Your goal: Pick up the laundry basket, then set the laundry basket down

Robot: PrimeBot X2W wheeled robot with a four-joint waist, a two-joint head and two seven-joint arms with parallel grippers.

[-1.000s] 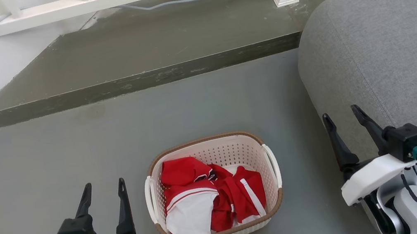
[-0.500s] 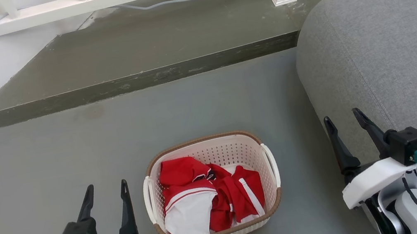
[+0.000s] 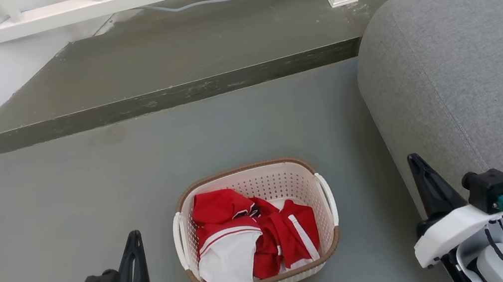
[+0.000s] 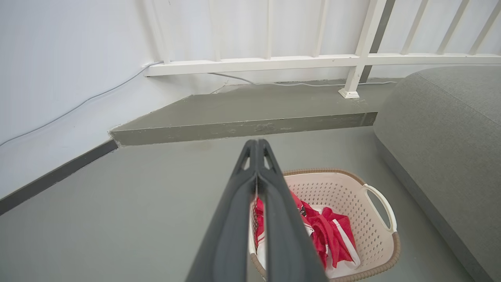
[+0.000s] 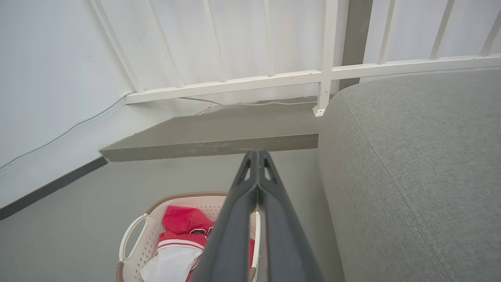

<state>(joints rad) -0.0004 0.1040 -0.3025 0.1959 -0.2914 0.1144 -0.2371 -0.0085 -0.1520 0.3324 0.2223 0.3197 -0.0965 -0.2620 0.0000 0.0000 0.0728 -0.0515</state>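
Flanking the laundry basket (image 3: 245, 168) on the floor (image 3: 87, 187), one per side handle, left gripper (image 3: 134, 240) and right gripper (image 3: 418, 165) are pressed together, empty.

The head camera looks steeply down at the floor (image 3: 62, 191), with the laundry basket (image 3: 264, 187) at 6 o'clock. Both wrist cameras sit low, facing nearly level toward the railing (image 4: 254, 62) at 12 o'clock; the left has the basket at 5 o'clock, the right at 7. All three share the step (image 3: 167, 53) and sofa (image 3: 472, 65).
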